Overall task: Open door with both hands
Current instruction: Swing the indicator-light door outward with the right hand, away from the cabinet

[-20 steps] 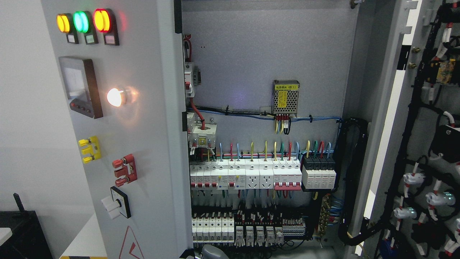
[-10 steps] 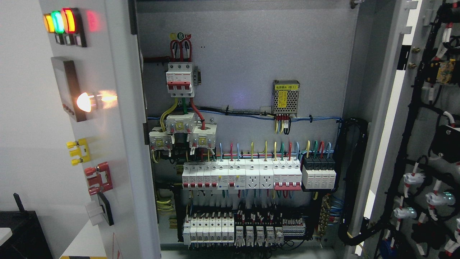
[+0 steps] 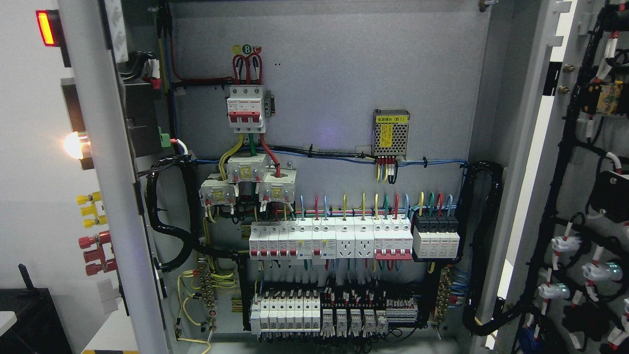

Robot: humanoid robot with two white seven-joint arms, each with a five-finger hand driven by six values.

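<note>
The left door (image 3: pixel 105 196) stands nearly edge-on at the picture's left, its long axis vertical; neither robot hand shows, so their state and nearness cannot be told.

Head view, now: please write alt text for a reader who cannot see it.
An electrical cabinet stands open, both doors swung wide: left door edge-on, right door showing its black wiring. Inside, rows of circuit breakers sit below a small power supply. No robot hand is visible.

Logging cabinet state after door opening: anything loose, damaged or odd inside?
Nothing stands out. Both doors are swung open, breakers sit in level rows, and wiring is bundled. No hand is in view.
</note>
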